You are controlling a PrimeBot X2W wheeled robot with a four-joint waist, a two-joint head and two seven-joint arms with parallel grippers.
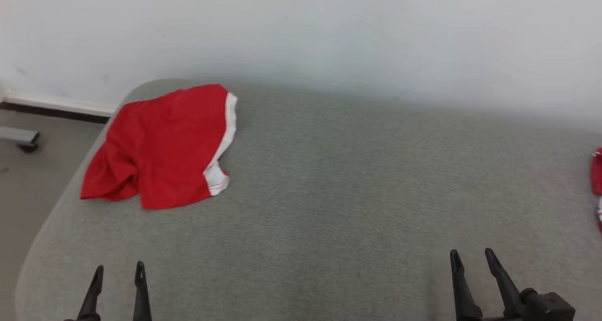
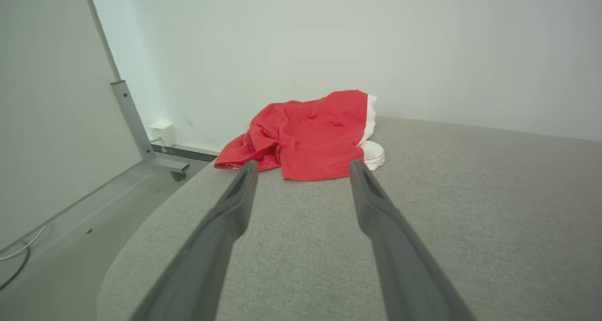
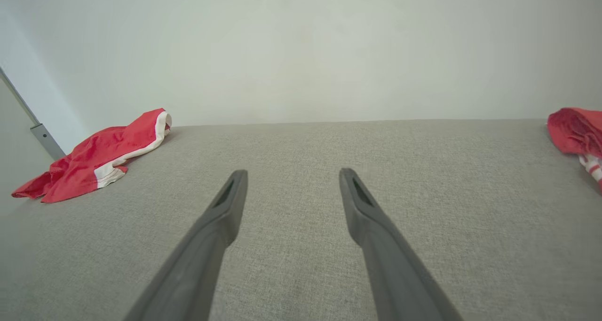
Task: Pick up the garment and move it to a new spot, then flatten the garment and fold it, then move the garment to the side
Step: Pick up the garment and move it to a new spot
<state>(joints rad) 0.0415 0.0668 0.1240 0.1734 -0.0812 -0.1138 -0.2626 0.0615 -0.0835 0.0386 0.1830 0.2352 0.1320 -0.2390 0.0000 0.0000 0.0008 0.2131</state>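
Note:
A red garment (image 1: 162, 147) with a white band along its edge lies crumpled at the far left corner of the grey fabric surface (image 1: 338, 184). The left wrist view has the garment (image 2: 308, 135) straight ahead of the fingers, and the right wrist view has the garment (image 3: 96, 156) far to the left. My left gripper (image 1: 119, 269) stands open at the near left edge, well short of the garment. My right gripper (image 1: 471, 255) is open at the near right, over bare fabric. Nothing is between either pair of fingers.
Another red and white cloth (image 1: 597, 180) pokes in at the right edge of the surface, and it shows as the cloth (image 3: 576, 135) in the right wrist view. A white wall runs behind. Floor and a grey metal stand leg (image 2: 141, 133) lie off the left edge.

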